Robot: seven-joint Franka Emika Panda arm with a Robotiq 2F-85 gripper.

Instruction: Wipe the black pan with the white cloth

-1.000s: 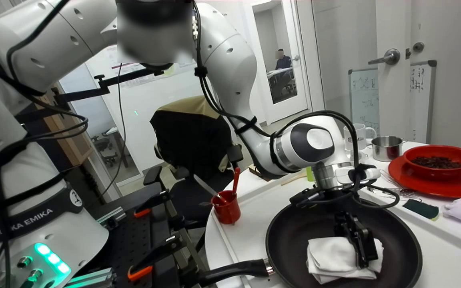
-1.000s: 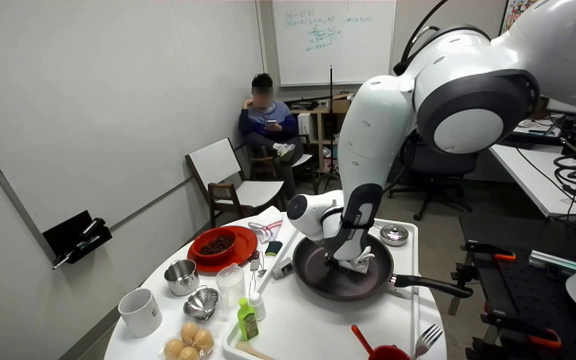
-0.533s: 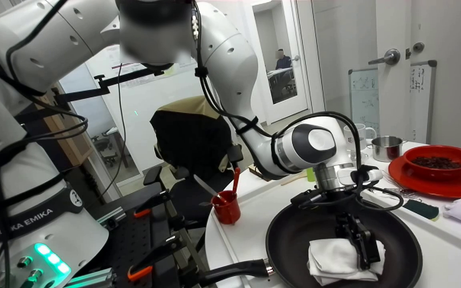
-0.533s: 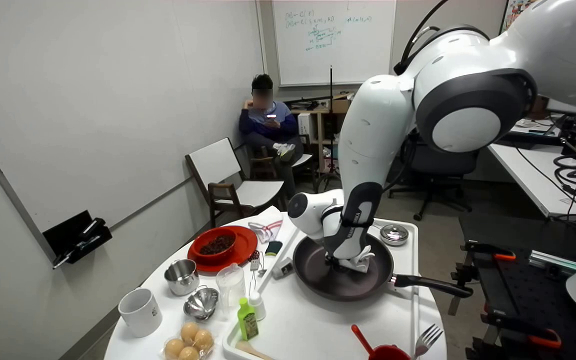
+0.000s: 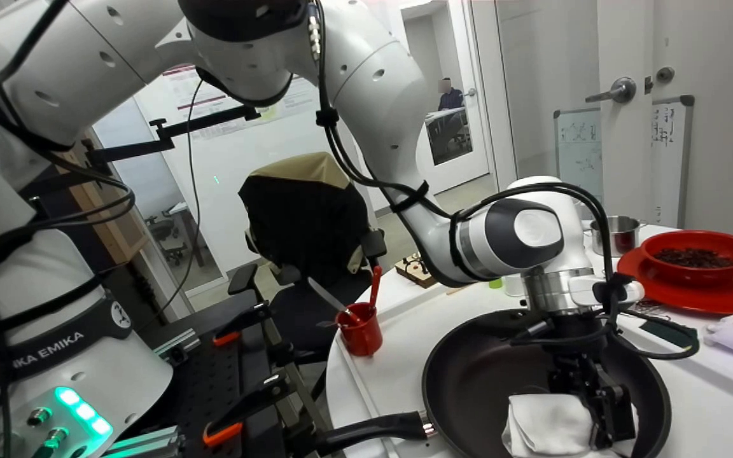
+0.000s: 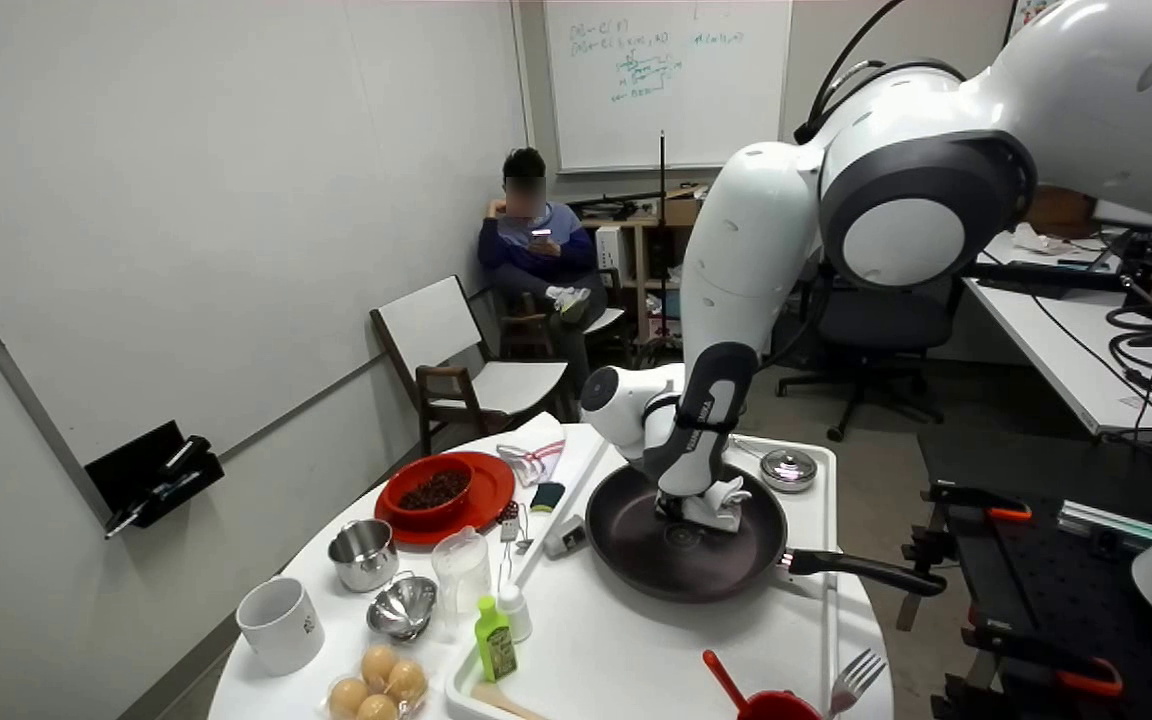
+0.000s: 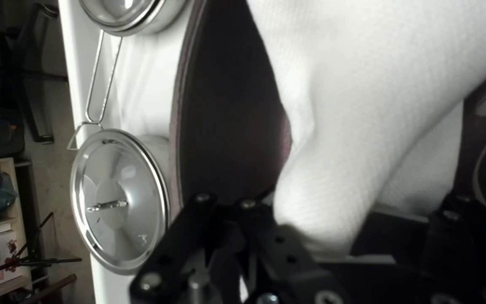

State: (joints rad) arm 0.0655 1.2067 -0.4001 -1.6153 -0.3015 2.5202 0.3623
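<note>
Probably soft, light and limp, the white cloth [image 5: 548, 421] lies folded inside the black pan [image 5: 481, 375], best taken by a thick fold; the gripper [image 5: 609, 432] is clenched on such a fold. Under firm rubbing, the pan may slide on the tray [image 6: 626, 650].
</note>
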